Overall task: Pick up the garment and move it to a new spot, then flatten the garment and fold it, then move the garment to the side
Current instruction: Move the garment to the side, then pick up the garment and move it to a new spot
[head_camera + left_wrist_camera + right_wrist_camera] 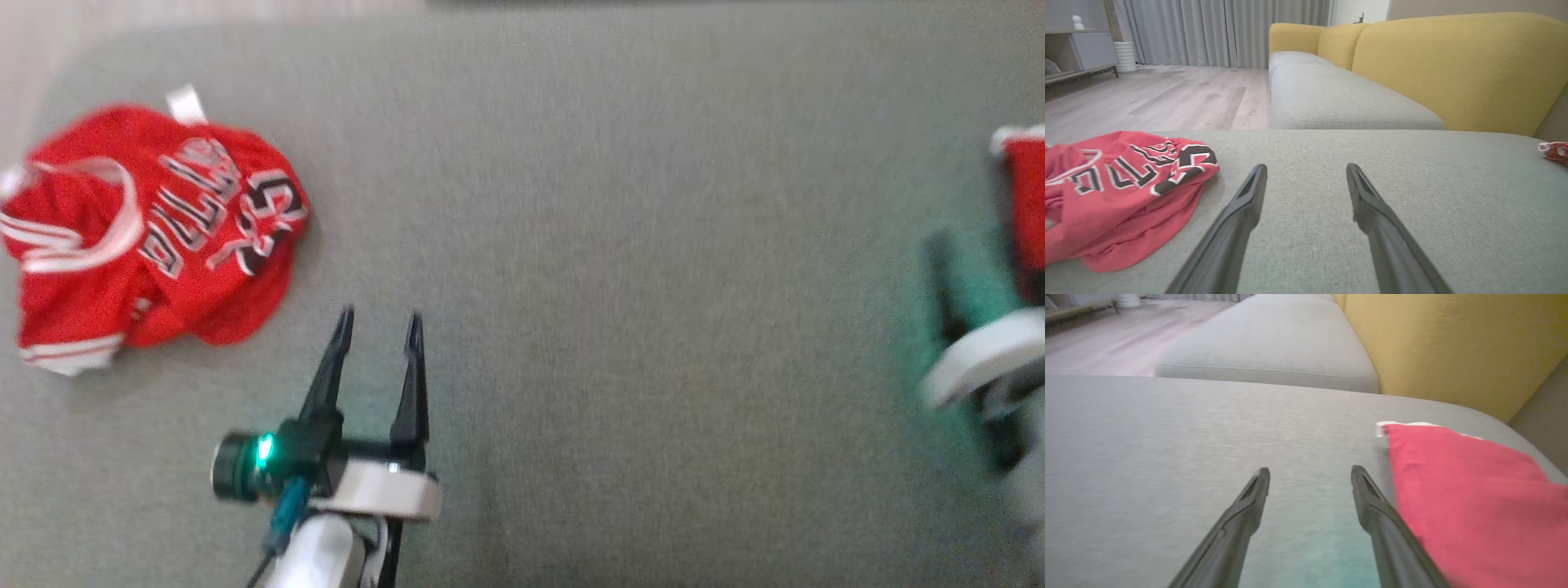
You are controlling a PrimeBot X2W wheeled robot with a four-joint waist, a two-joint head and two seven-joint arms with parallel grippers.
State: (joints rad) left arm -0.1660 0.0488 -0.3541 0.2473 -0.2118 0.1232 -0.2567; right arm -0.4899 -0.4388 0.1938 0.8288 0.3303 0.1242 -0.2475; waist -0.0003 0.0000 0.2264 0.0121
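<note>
A crumpled red jersey [155, 229] with white trim and black-and-white lettering lies at the far left of the grey cushion [612, 245]. In the left wrist view the jersey [1118, 192] sits left of my fingers. My left gripper [380, 322] [1306, 171] stands open just right of it, nothing between its fingers. A second red garment [1024, 204] [1474, 498] lies flat at the cushion's right edge. My right gripper [967, 245] [1310, 473], blurred in the head view, is open just left of that cloth, its right finger beside the cloth's edge.
A yellow sofa back [1453, 69] and another grey seat cushion [1339, 98] lie beyond the cushion's far edge. Wooden floor [1167, 94], curtains [1224, 32] and a low cabinet [1081, 53] are further off. A wide stretch of bare cushion separates the two garments.
</note>
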